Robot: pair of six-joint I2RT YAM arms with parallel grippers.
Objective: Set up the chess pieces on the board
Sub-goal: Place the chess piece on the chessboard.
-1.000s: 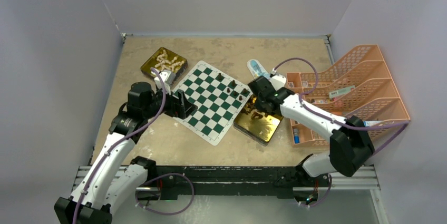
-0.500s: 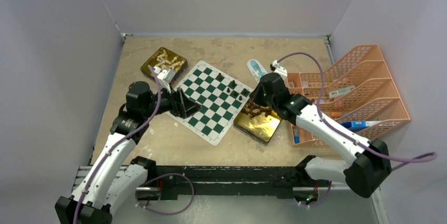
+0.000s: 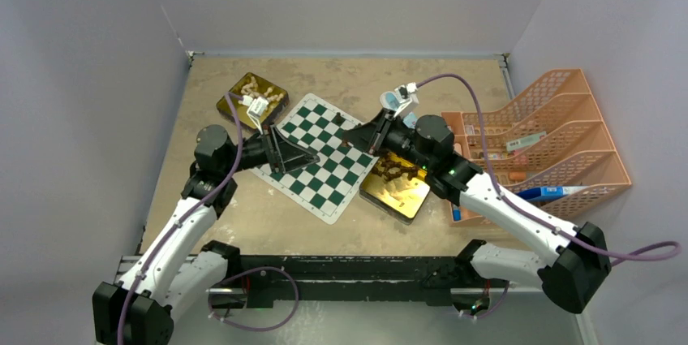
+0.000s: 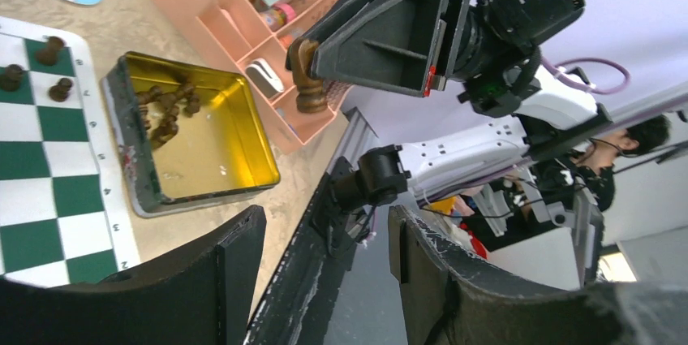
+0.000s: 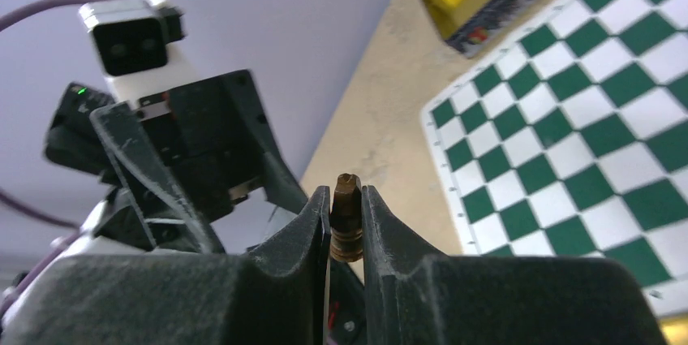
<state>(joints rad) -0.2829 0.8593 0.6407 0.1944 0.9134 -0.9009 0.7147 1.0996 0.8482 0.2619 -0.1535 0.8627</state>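
Note:
The green-and-white board (image 3: 324, 168) lies at an angle mid-table. My right gripper (image 3: 354, 131) hovers over its right side, pointing left and shut on a dark brown chess piece (image 5: 346, 217), also visible in the left wrist view (image 4: 307, 77). Facing it over the board's left part is my left gripper (image 3: 304, 157), open with nothing between its fingers (image 4: 212, 276). A few dark pieces (image 4: 49, 49) stand on the board's right edge squares. More dark pieces (image 4: 166, 109) lie in the gold tin (image 3: 400, 192) beside the board. Cream pieces (image 3: 253, 90) fill a second gold tin (image 3: 230, 104) at the back left.
An orange file rack (image 3: 545, 130) holding small items stands along the right side. A blue-and-white packet (image 3: 394, 102) lies behind the board. The grey walls close in the table at the back and sides. The black rail (image 3: 357, 268) runs along the near edge.
My right gripper lifted a dark piece out of the tin and swung left over the board. My left gripper moved right toward it and its jaws narrowed.

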